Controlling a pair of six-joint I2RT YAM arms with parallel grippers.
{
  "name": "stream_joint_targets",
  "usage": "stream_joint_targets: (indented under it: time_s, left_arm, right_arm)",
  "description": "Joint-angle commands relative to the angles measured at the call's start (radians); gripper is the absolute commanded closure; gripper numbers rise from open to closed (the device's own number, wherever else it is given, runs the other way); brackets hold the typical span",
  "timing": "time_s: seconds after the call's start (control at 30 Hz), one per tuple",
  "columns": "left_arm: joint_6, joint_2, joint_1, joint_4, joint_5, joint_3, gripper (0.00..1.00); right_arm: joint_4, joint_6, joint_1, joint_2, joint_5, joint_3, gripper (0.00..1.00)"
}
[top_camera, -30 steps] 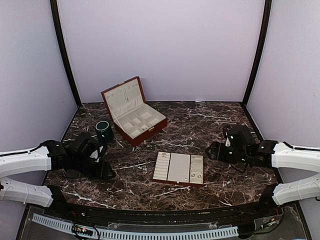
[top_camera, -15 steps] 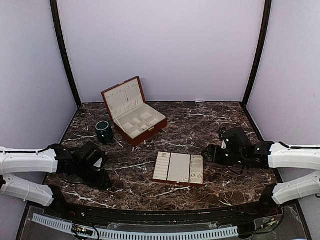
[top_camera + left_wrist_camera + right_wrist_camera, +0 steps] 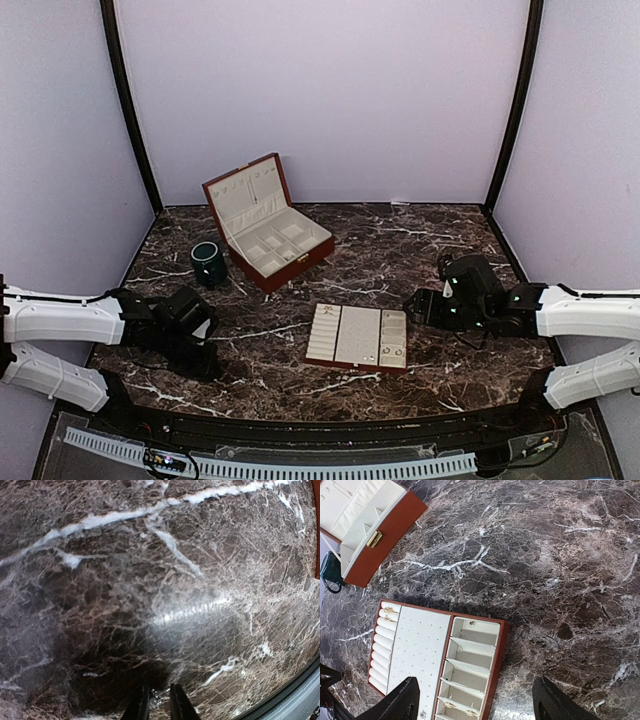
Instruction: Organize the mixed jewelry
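This is a robotics laboratory booth, not a home or a shop. Plain lilac walls (image 3: 320, 100) close the table (image 3: 420, 240) at the back and on both sides, with dark posts (image 3: 131, 110) rising in the upper left and upper right of the top view. The white-and-black left arm (image 3: 60, 318) and right arm (image 3: 590, 312) come in from the lower corners, and a white slotted cable duct (image 3: 300, 467) runs along the bottom edge. A wooden box (image 3: 265, 225), a tray (image 3: 357, 337) and a green cup (image 3: 207, 262) stand like staged props (the tabletop has a dark marble pattern).
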Motion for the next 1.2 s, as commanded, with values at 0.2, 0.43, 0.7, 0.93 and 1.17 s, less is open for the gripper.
stream_joint_targets:
  time_s: [0.2, 0.43, 0.7, 0.93, 1.17]
  left_arm:
    - [0.021, 0.021, -0.007, -0.011, -0.025, -0.007, 0.9]
    - [0.022, 0.02, -0.007, -0.022, -0.031, -0.006, 0.96]
    - [0.026, 0.007, -0.007, -0.04, -0.05, 0.02, 1.0]
    - [0.043, -0.006, -0.007, -0.018, -0.085, 0.068, 1.0]
    - [0.136, 0.007, -0.007, 0.069, -0.152, 0.164, 1.0]
  right_arm:
    - [0.034, 0.013, 0.011, 0.003, 0.023, -0.016, 0.21]
    - [0.035, 0.015, 0.01, 0.003, 0.025, -0.017, 0.21]
    - [0.017, 0.003, 0.01, -0.001, 0.034, 0.0, 0.21]
    - [-0.02, -0.009, 0.01, -0.031, 0.043, 0.032, 0.21]
    - [-0.009, -0.026, 0.01, -0.038, 0.011, 0.062, 0.21]
